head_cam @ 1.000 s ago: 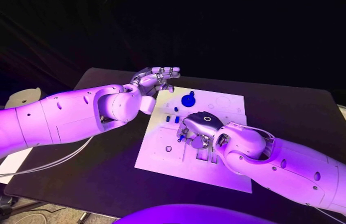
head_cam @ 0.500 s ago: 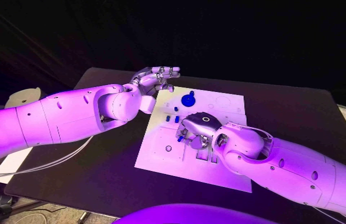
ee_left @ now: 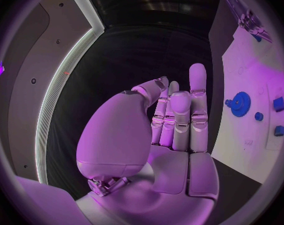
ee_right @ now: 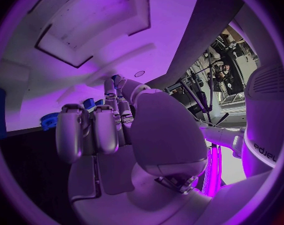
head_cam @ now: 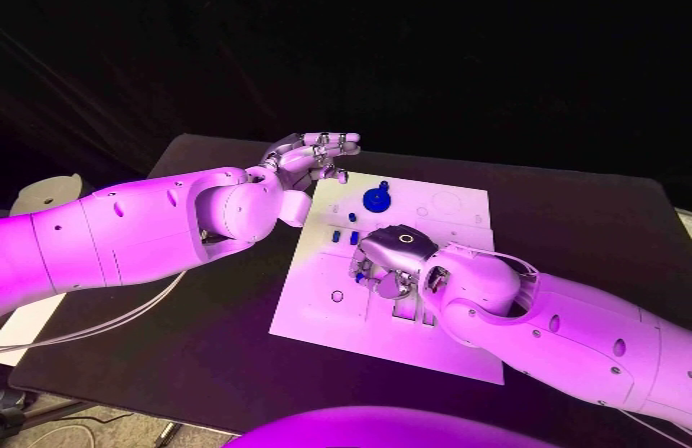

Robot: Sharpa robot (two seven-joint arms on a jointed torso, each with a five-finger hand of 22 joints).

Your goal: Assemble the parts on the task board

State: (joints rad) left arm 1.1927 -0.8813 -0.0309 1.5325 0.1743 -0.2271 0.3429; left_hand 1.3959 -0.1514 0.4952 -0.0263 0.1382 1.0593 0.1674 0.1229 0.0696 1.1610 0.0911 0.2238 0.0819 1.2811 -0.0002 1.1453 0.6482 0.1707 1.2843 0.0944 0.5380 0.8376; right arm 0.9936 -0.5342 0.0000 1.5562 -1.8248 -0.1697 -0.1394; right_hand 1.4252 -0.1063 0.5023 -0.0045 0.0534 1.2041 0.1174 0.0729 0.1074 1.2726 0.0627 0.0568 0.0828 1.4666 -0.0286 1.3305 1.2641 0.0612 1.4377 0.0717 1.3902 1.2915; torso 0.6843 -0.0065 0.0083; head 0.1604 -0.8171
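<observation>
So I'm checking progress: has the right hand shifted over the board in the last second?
Yes, slightly: the right hand has crept left over the white board.

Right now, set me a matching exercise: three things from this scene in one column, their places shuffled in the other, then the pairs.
Things:
1. left hand
2. right hand
3. blue gear

Places:
A. on the task board, near its far edge
B. off the board, raised beyond its far left corner, holding nothing
C. over the middle of the board, fingers down at it

Pairs: 1-B, 2-C, 3-A
</observation>
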